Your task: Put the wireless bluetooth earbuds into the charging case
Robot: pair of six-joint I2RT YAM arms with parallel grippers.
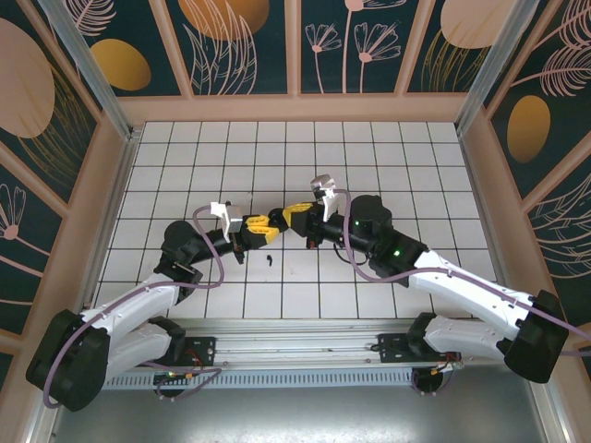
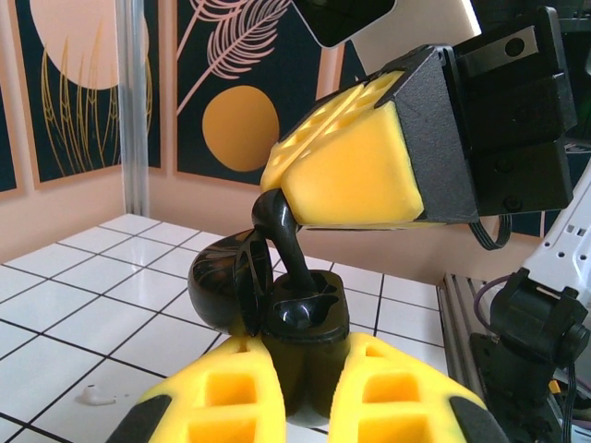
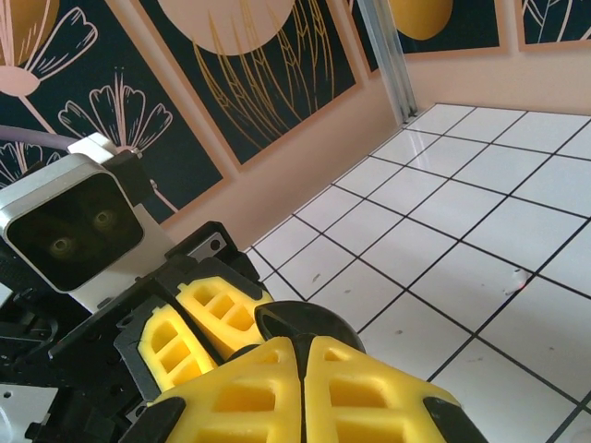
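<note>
Left gripper (image 2: 300, 362): yellow-padded fingers closed on an open, glossy black plastic charging case (image 2: 305, 318), its lid hinged aside.
Right gripper (image 3: 302, 351): closed, pinching a small black stemmed earbud (image 2: 280, 231) directly above the case, with the stem meeting the case's top.
Tiny pale mark (image 2: 97, 395): lies on the white tiled worktop (image 2: 83, 314), left of the case.
Second black earbud (image 1: 270, 259): lies on the worktop, near the case, towards the arm bases.

White tiled floor (image 1: 369, 148) with dark grout lines is lying flat, taking even light. Dark teal wall panels (image 1: 231, 37), printed with peach leaves, flowers and orange discs, are enclosing three sides. Aluminium posts (image 1: 88, 69) are standing at the far corners.
</note>
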